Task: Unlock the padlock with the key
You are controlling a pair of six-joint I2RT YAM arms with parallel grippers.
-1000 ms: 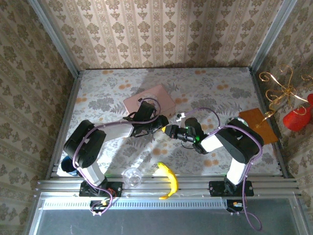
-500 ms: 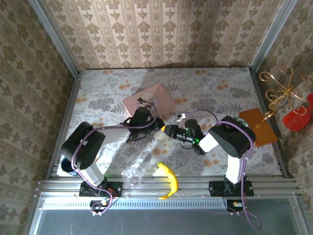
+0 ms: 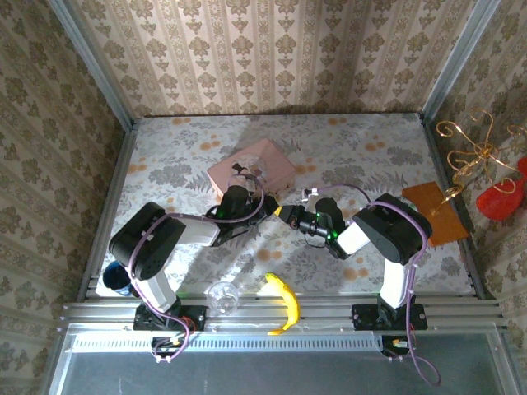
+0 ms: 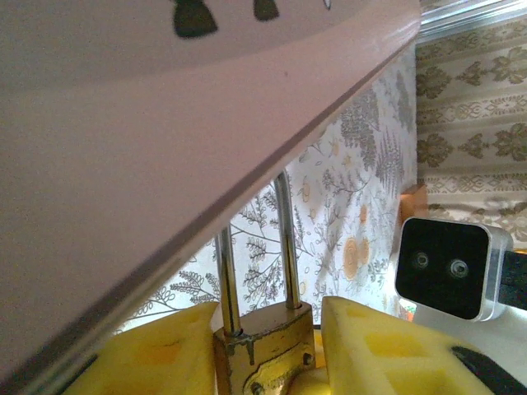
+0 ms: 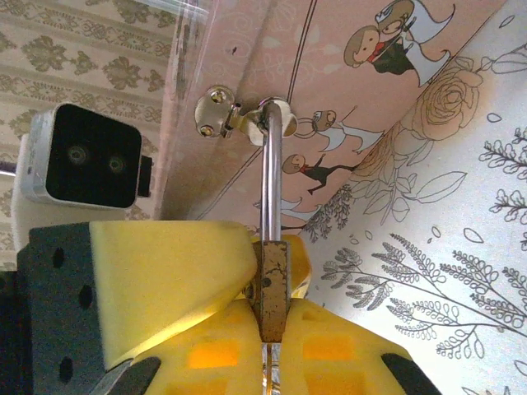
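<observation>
The right gripper (image 5: 272, 333) is pinched fully together on a thin sliver, apparently the key (image 5: 266, 362). The padlock (image 5: 270, 280) sits just beyond its tips at twelve o'clock, seen edge-on, with its long axis running six to twelve. The left gripper (image 4: 268, 309) is partly closed, its yellow pads against both sides of the brass body, so the insertion likely falls to the right arm, pushing straight toward twelve. The shackle rises to the hasp (image 5: 239, 115) of the pink tin (image 3: 251, 169), which lies at eleven o'clock from where the grippers meet. Beyond it the floral table (image 3: 370, 148) runs out to the patterned walls (image 3: 272, 58)
</observation>
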